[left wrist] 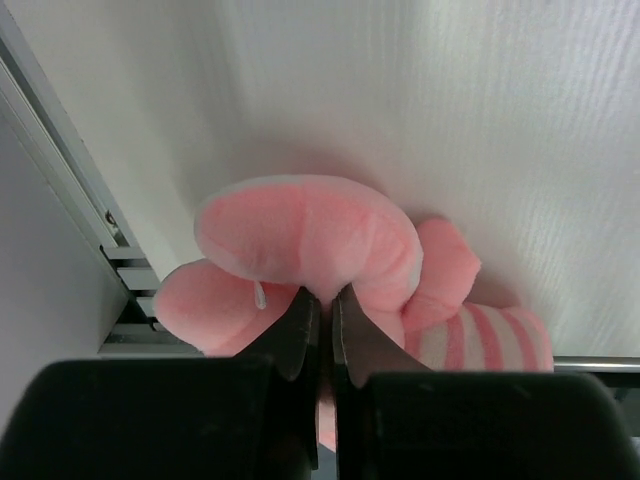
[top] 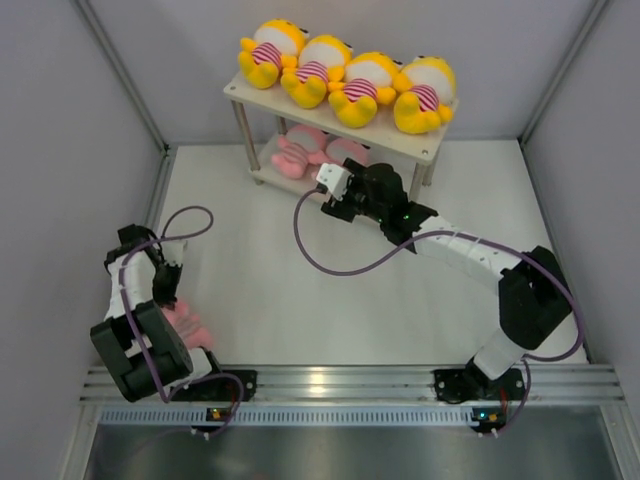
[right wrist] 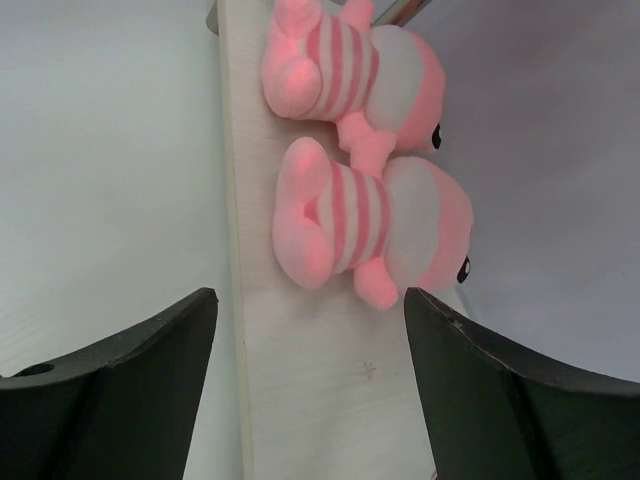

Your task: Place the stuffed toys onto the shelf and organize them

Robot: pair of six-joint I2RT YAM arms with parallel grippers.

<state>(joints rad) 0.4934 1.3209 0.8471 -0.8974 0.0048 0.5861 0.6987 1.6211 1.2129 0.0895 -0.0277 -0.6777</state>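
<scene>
Several yellow stuffed toys (top: pixel 362 88) sit in a row on the top board of the shelf (top: pixel 385 135). Two pink toys (top: pixel 300 150) lie side by side on its lower board (right wrist: pixel 310 400); they also show in the right wrist view (right wrist: pixel 380 225). My right gripper (top: pixel 335 200) is open and empty just in front of the lower board (right wrist: pixel 308 295), apart from the nearer toy. My left gripper (top: pixel 168 290) is shut on a third pink toy (top: pixel 188 325) at the table's near left; its jaws pinch the toy's plush (left wrist: pixel 320 235) at their tips (left wrist: pixel 325 300).
A metal rail (top: pixel 330 382) runs along the table's near edge, close to the held toy. Grey walls (top: pixel 60 150) enclose the table on the left, right and back. The right arm's purple cable (top: pixel 340 265) loops over the middle of the table.
</scene>
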